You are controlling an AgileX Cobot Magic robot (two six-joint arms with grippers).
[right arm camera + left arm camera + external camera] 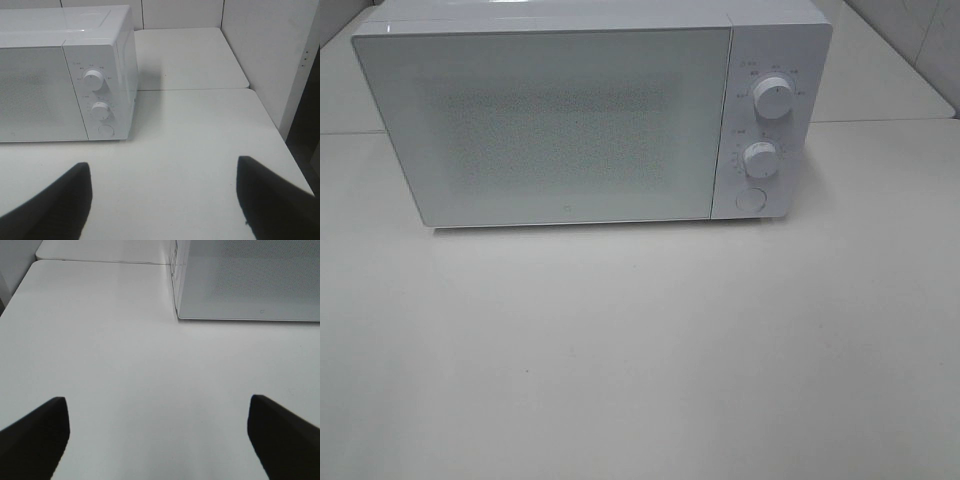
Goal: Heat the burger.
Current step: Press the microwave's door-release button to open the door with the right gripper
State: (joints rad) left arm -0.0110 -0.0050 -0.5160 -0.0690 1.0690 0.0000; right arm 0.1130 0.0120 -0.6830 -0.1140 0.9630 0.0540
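A: Any sign of the burger?

B: None in any view. Just a white microwave oven (570,115) filling the upper half of the high view, standing on a pale tabletop (640,350) with its door (545,125) shut. Nothing visible through the speckled door panel, so no telling whether inside or elsewhere.

A: And the jaws?

B: Left jaws spread wide above bare tabletop, gripping nothing, facing the door's near corner. Right jaws just as wide, likewise empty, facing the control panel. Upper knob (775,97), lower knob (759,156) and round button (750,198) stacked at the upper right of the high view. Neither arm inside the high view.

A: Why laid out like that?

B: Probably the door side for the left arm and the dials for the right. Wide, empty jaws likely ready for a first grasp or push. With the door closed and the burger unseen, impossible to judge between loading yet to come and only a dial turn left.
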